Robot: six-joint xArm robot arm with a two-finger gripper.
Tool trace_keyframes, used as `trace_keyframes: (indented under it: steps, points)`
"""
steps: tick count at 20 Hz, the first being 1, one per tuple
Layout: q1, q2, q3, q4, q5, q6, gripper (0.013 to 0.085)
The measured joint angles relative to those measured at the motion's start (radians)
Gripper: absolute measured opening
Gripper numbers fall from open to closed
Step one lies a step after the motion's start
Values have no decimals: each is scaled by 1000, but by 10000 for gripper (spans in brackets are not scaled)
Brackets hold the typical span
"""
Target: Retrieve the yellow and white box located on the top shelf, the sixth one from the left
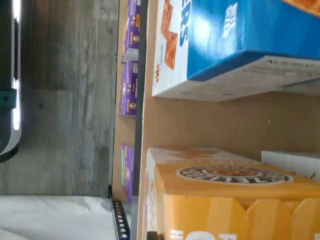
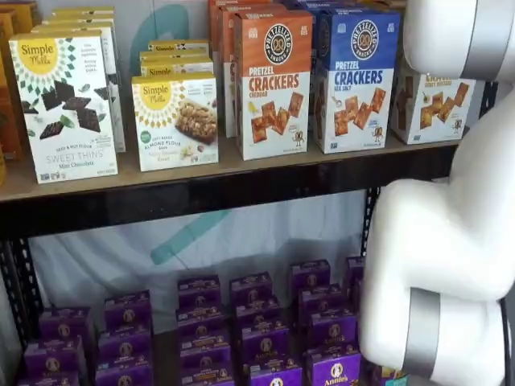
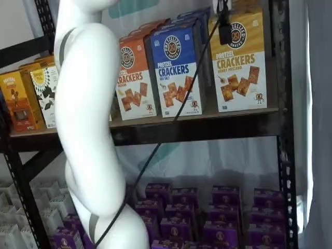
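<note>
Yellow above and white below, the yellow and white box (image 3: 239, 63) is seen standing upright at the right end of the top shelf (image 3: 207, 123), just right of a blue-topped carton (image 3: 176, 72); an orange-topped carton (image 3: 134, 78) stands further left. In a shelf view the same box (image 2: 434, 104) is partly hidden by the white arm (image 2: 447, 241). The arm's black cable (image 3: 171, 124) is seen crossing the blue carton. Small purple boxes (image 2: 257, 330) are stacked on the lower level. The gripper's fingers are barely visible, a dark tip showing at the top of the yellow and white box in a shelf view, so their state cannot be told.
</note>
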Motion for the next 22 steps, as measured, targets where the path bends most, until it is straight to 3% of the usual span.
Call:
trace_keyframes:
  steps: [1, 3, 11, 22]
  points:
    - [-1, 0, 0, 1, 1, 0, 650]
    - [-2, -1, -1, 1, 4, -1, 570]
    - [-10, -14, -10, 15, 37, 0, 570]
    - [-54, -83, 17, 52, 82, -24, 570]
